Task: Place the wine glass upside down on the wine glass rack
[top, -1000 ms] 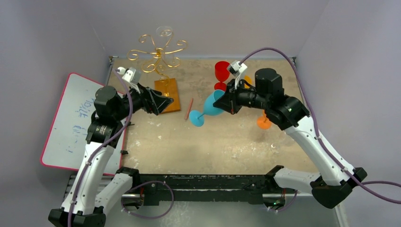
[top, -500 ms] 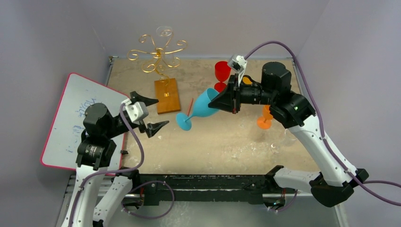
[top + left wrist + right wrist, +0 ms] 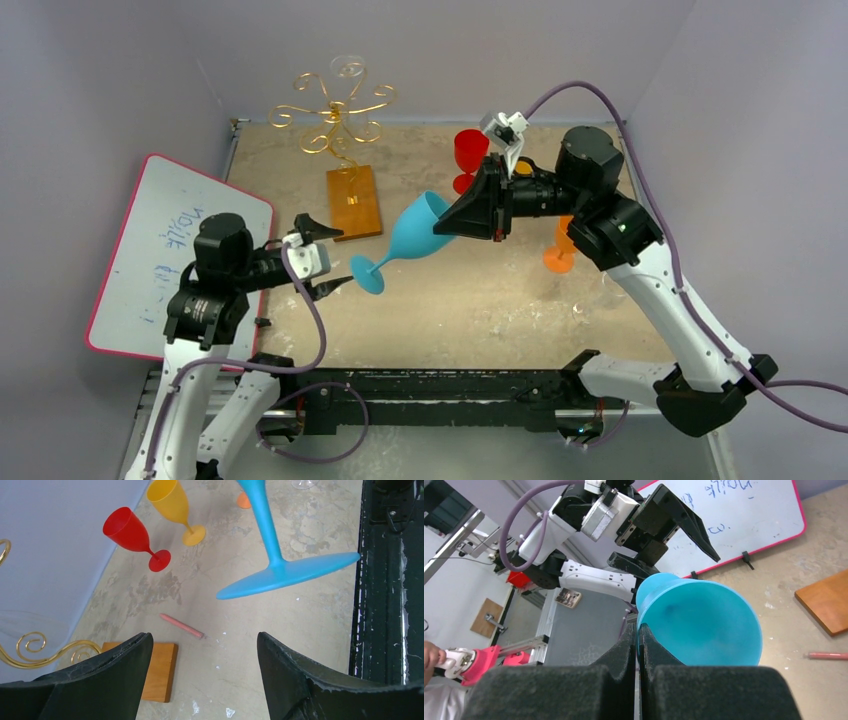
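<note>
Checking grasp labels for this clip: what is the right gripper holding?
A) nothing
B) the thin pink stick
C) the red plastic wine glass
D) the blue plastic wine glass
D: the right gripper has its fingers shut on the bowl rim of the blue plastic wine glass, which hangs tilted.

The wine glass (image 3: 413,234) looks smooth matt plastic.

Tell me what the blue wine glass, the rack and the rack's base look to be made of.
The blue wine glass looks like plastic: opaque, even colour, matte. The rack looks like thin metal wire with a shiny gold finish, bent into scrolls. Its base is probably wood: an orange-brown flat slab, though the grain is too small to tell.
</note>
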`<state>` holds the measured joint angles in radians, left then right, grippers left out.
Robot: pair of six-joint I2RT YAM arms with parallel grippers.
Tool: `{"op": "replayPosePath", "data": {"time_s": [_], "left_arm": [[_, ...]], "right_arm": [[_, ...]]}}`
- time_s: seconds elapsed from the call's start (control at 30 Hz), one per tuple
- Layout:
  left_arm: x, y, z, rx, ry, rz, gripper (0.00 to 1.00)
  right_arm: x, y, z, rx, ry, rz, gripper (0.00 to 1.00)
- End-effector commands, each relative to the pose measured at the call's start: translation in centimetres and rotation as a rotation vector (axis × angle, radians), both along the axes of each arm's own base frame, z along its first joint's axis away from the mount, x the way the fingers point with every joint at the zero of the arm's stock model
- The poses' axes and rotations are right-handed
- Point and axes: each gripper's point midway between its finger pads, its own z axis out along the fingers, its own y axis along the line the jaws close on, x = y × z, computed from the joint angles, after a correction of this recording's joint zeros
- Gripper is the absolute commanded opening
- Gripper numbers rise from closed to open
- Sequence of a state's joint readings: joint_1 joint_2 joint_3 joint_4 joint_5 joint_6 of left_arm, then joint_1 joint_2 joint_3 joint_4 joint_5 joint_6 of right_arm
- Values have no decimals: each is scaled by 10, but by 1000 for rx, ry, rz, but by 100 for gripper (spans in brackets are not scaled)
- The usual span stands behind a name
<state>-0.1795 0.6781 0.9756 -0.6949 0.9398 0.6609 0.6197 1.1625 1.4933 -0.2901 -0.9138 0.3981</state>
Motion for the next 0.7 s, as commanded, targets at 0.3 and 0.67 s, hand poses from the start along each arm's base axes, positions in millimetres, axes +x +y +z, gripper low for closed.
{"op": "replayPosePath", "data": {"time_s": [0.3, 0.67], "left_arm": [[-29, -14, 31, -36, -117, -182, 75], [-39, -17, 31, -40, -115, -237, 60]], "right_arm": [[8, 15, 6, 48, 11, 74, 0], [10, 22, 7, 68, 39, 124, 0]]}}
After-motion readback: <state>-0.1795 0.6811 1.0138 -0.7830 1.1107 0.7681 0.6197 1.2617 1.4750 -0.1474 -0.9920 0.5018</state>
